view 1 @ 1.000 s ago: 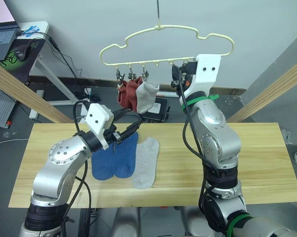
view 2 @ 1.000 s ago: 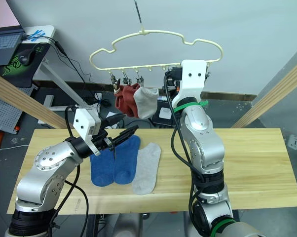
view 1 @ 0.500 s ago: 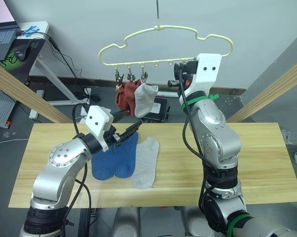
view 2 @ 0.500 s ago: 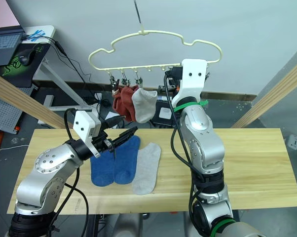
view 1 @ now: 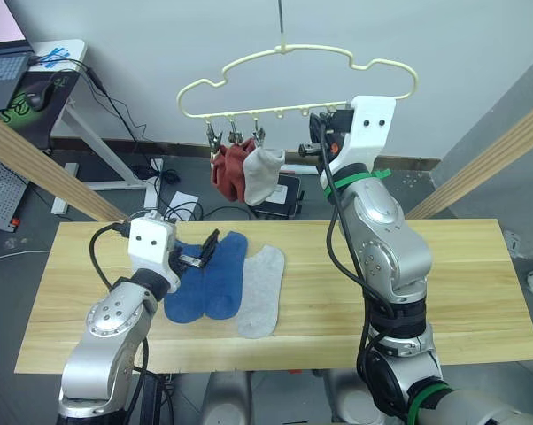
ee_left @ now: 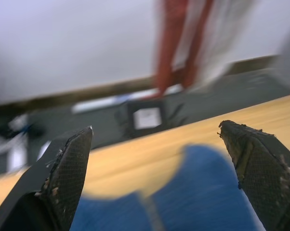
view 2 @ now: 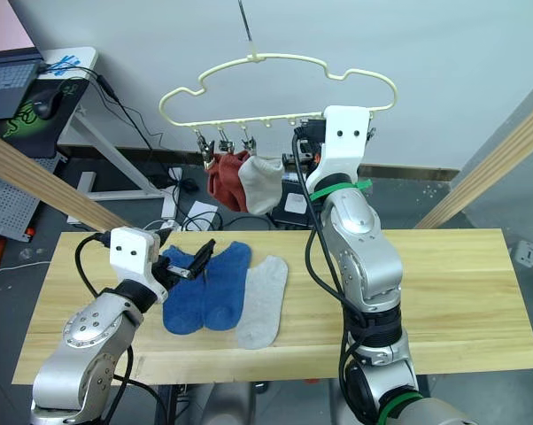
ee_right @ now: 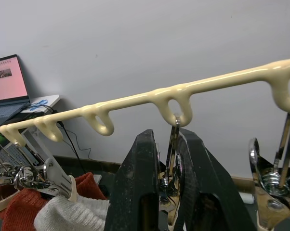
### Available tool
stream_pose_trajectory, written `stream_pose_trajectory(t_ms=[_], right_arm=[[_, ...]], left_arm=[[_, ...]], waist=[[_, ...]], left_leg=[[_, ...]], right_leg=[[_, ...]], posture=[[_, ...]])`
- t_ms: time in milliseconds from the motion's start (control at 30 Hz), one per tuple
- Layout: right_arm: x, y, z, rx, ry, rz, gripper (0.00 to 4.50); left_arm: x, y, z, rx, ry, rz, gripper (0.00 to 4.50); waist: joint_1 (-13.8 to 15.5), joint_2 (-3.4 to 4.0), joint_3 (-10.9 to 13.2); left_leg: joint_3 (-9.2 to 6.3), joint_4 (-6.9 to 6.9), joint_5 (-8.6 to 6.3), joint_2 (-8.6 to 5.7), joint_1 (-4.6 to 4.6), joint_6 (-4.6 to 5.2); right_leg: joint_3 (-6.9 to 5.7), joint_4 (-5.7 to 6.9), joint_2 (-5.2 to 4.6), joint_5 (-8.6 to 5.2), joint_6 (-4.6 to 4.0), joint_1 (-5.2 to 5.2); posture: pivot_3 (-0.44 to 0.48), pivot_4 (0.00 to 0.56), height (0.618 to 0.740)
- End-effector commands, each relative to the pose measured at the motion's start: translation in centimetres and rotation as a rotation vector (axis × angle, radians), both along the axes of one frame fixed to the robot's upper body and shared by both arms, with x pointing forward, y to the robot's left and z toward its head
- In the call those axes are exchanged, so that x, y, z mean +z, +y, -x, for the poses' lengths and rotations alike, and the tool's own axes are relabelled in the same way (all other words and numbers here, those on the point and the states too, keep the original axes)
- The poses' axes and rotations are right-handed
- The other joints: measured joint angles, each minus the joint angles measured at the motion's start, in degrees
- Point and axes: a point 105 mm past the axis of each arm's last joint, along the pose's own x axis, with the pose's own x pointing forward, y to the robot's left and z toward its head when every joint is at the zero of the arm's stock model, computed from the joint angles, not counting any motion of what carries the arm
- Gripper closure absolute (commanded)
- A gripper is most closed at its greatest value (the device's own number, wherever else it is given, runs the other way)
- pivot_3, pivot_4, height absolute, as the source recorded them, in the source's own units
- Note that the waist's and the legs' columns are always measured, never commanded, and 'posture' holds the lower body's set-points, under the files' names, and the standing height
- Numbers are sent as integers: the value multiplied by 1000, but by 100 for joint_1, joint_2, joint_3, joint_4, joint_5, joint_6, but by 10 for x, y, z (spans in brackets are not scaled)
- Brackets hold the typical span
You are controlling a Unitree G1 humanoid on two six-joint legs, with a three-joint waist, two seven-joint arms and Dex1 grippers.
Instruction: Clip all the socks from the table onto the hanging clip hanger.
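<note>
Our left gripper [ee_left: 154, 178] spread open over the blue socks [view 1: 206, 278], our right gripper [ee_right: 166, 185] pinching a metal clip [ee_right: 173, 163] on the clip hanger [view 1: 293, 81] at twelve o'clock

Three socks [view 1: 246, 171] hung; three on table [view 1: 461, 266]; one hanger [view 1: 293, 84]

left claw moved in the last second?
Yes. The left claw dropped toward the blue socks and pulled back to the robot's left on the table.

Left pincer [view 1: 204, 252] open; right pincer [ee_right: 166, 159] clamped.
</note>
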Motion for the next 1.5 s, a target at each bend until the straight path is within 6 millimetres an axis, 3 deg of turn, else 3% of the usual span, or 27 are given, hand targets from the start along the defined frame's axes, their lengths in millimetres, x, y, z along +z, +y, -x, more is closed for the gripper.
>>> stream_pose_trajectory(t_ms=[33,400,567,767,867,1067,1200,1367,1500], right_arm=[[19,13,10,58,-64,-49,4265],[18,14,10,68,-55,-41,4265],[17,14,10,68,-51,-38,4265],[17,14,11,67,-49,-38,4265],[17,14,11,66,-48,-38,4265],[16,15,11,70,-46,-38,4265],[16,15,12,72,-46,-38,4265],[16,15,12,72,-48,-42,4265],[19,14,13,71,-54,-48,4265]], left_arm=[[-9,17,-1,100,46,18,0],[-43,40,-29,301,191,151,0],[-50,48,-33,380,218,186,0],[-69,43,-30,386,316,194,0],[-73,41,-29,375,341,185,594],[-75,44,-31,381,352,167,2356],[-66,41,-32,343,306,159,3333],[-15,-1,-41,95,79,86,4495],[20,-53,-36,-162,-63,34,4500]], waist=[[1,0,0],[6,-6,3],[-9,-7,4],[-4,-8,4],[-4,-8,4],[-7,-8,4],[-8,-8,4],[0,-8,4],[27,-8,4]], left_leg=[[0,0,0,0,0,0],[-1,0,1,-2,0,-1],[0,-1,0,1,0,-2],[0,1,1,0,0,-2],[0,1,2,-1,0,-4],[0,1,3,0,1,-6],[-1,0,3,0,1,-6],[-1,0,4,0,0,-7],[0,-1,7,-3,-3,-14]], right_leg=[[-1,0,0,0,0,0],[-6,6,1,0,0,0],[-6,7,-1,0,0,-1],[-6,8,-2,0,0,-1],[-6,11,-2,0,0,-1],[-6,13,-1,0,0,-1],[-7,12,-2,0,0,-1],[-7,10,-3,0,0,-2],[-7,9,-6,1,-1,-1]], posture=[[-29,421,740],[-37,423,740],[-45,425,740],[-50,425,740],[-52,425,740],[-52,422,740],[-51,418,740],[-50,415,740],[-57,413,740]])
